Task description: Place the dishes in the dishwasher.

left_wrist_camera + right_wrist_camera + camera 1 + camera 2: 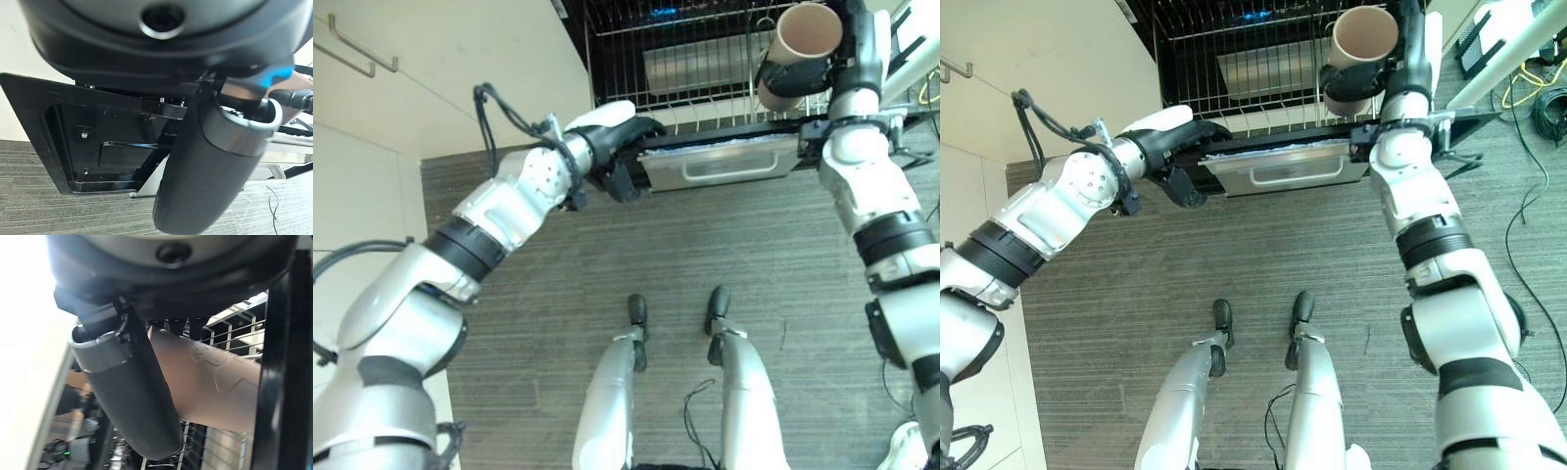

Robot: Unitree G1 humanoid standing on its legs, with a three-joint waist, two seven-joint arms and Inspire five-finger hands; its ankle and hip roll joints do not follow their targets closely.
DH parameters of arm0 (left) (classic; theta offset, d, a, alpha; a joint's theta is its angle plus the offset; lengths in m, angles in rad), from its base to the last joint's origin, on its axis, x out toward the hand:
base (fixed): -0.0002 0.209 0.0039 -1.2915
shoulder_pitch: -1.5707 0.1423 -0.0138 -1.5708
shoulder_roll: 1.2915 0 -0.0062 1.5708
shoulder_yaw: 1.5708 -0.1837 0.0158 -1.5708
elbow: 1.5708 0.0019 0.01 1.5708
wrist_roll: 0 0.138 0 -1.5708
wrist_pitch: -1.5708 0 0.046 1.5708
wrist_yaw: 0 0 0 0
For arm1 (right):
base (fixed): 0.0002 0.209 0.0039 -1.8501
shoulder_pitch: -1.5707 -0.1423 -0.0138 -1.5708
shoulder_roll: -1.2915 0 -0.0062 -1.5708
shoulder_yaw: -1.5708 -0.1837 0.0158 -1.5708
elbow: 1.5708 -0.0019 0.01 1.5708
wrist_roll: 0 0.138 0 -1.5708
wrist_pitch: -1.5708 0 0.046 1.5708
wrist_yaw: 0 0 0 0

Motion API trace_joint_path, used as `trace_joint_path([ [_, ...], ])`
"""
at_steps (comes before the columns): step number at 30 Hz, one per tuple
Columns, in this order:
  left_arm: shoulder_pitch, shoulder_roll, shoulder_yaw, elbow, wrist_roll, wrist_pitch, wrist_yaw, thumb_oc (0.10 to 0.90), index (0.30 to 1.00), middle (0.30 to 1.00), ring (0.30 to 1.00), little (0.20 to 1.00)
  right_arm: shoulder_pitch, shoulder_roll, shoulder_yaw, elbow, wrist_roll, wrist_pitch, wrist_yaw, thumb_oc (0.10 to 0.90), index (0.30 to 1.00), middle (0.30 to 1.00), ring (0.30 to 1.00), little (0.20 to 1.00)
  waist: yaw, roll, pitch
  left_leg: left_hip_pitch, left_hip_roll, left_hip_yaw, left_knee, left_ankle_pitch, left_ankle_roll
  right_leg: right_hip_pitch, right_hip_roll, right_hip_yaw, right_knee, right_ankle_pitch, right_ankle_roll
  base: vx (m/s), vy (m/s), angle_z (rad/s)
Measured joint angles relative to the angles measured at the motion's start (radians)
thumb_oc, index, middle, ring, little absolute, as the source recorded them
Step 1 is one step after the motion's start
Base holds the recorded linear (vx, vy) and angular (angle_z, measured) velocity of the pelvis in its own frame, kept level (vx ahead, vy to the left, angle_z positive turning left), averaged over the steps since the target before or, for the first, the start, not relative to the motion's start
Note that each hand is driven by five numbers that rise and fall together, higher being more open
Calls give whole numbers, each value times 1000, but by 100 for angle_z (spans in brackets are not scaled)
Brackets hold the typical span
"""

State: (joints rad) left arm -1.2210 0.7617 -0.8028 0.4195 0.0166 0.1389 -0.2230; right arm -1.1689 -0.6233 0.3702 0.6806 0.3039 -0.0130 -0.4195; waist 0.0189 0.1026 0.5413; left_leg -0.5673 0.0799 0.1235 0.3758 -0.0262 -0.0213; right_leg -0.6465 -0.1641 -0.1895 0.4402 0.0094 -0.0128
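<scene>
The dishwasher stands open ahead, its wire rack [685,49] over the lowered door [724,164], whose silver front panel has a handle recess. My right hand [781,80] is shut on a beige cup [808,34], tilted with its mouth towards me above the rack's right side. The right wrist view shows the cup [215,382] pressed between the thumb [132,396] and the palm, with rack wires behind. My left hand [607,137] reaches to the door's left corner, its fingers straight along the edge and its thumb hanging down beside it. The black door panel [88,142] lies past the left thumb.
Cream cabinet fronts with a bar handle [352,44] run along the left. Grey striped floor [558,255] spreads in front of the dishwasher. Loose cables [1540,93] and a white slanted post [1508,49] lie at the far right.
</scene>
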Motion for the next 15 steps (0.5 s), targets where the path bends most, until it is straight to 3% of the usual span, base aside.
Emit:
trace_joint_path([
  [4,46,0,33,-23,8,21,5,800,900,900,900,900,26,4,0,-65,-14,108,20,800,900,900,900,900,-12,1,-1,15,0,6,-1,1,0,6,0,9,7,0,0,0,27,-5],
  [6,80,0,61,-45,10,19,22,800,900,900,900,900,28,13,-13,-60,-27,97,35,800,900,900,900,900,-13,1,-1,20,0,11,-2,1,1,7,-1,13,8,0,0,-4,-62,-3],
  [8,71,1,58,-47,9,33,11,800,900,900,900,900,-33,2,21,-45,-16,221,85,800,900,900,900,900,-16,1,-1,19,3,7,3,1,1,10,2,11,12,0,0,56,-91,3],
  [10,90,2,57,-64,8,23,11,800,900,900,900,900,-31,-9,80,-32,-7,231,58,800,900,900,900,900,-12,0,-2,35,6,-3,-1,1,-1,30,9,7,4,-3,-2,-2,-7,6],
  [15,65,-4,46,-52,7,28,10,800,900,900,900,900,-25,10,29,-55,-6,231,15,800,900,900,900,900,-19,0,-2,26,3,7,-13,7,2,19,5,9,-9,8,0,-46,12,-3],
])
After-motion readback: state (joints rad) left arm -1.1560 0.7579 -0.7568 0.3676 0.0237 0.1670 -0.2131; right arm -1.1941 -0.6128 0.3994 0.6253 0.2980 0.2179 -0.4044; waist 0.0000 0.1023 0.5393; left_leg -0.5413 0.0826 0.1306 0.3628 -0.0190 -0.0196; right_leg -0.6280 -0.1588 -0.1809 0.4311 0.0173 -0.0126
